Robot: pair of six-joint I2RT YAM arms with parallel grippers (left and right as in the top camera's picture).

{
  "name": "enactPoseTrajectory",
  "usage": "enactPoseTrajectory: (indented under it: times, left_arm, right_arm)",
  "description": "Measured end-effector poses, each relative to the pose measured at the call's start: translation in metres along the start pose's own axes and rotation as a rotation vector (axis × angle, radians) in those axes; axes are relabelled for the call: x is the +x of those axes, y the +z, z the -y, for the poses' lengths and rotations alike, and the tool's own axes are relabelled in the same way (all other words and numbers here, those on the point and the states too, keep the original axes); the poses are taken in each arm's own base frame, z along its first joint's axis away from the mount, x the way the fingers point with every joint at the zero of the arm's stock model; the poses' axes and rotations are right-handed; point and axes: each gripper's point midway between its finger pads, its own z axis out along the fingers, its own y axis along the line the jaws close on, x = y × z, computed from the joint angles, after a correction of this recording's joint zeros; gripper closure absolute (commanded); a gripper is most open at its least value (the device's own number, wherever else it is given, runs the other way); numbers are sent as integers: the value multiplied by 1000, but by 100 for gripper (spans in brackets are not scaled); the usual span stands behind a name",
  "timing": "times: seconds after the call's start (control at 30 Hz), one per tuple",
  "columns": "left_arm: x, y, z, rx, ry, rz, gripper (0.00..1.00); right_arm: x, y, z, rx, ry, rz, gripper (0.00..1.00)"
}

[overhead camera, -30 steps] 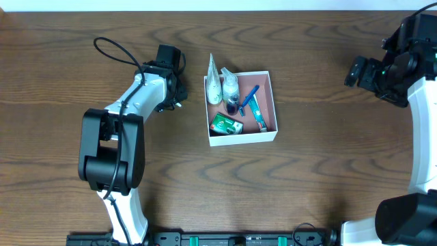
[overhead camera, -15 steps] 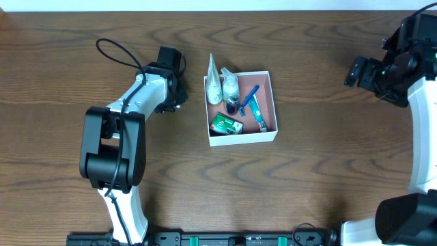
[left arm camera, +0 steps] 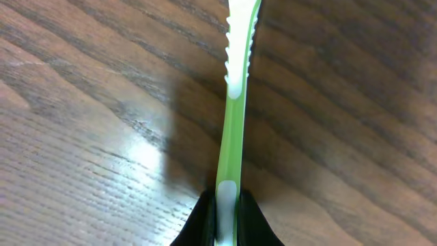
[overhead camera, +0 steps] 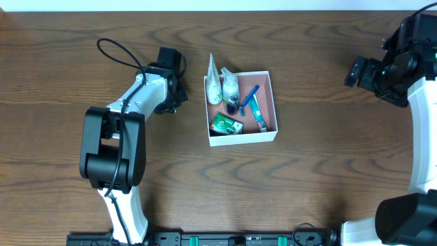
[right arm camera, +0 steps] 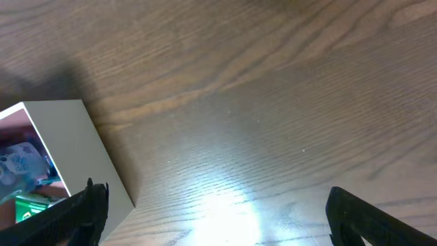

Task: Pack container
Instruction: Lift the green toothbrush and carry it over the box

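- Jaws of the left gripper are pinched tight on one end of a thin green and white handle.
- We see the handle run straight away from the fingers, over the brown wooden table. Its far part is white with little bumps along both sides.
- We cannot tell if the handle lies on the wood or hangs just above it.
- From above, the left arm comes up from the near edge of the table. It bends to the right and points its gripper down at the wood.
- That gripper is to the left of the container, near it but not touching.
- We see the right gripper with its jaws spread wide. It holds nothing, and only bare table shows between the two black fingers.
- The right arm stands at the right edge of the table. Its gripper points left toward the container and is well apart from it.
- The container sits in the middle of the table, between the two arms.
- Inside it we see a white tube leaning over the top left corner, a small bottle, a blue stick and a green packet.
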Motion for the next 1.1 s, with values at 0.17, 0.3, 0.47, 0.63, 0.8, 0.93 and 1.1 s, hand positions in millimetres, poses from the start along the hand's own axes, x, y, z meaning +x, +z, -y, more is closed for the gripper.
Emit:
enactPoseTrajectory:
  times: [0.17,0.3,0.47,0.63,0.8,0.93,1.1]
  left_arm:
    - [5,-6,-2,-2,37,-18,94]
    - [-2,-34,0,32,77,20,94]
    - [-21,-121,5,139,98,185,94]
    - [-14,-217,16,305,136,352,94]
    - [28,-282,50,492,259,419,94]
    - [74,-311,82,610,378,409,94]
    - [121,-312,117,673,472,332,94]
  right_arm:
    - [0,0,0,0,0,0,1]
    - [0,0,0,0,0,0,1]
    - [0,0,0,0,0,0,1]
    - [0,0,0,0,0,0,1]
    - [0,0,0,0,0,0,1]
    - [0,0,0,0,0,0,1]
    - [0,0,0,0,0,0,1]
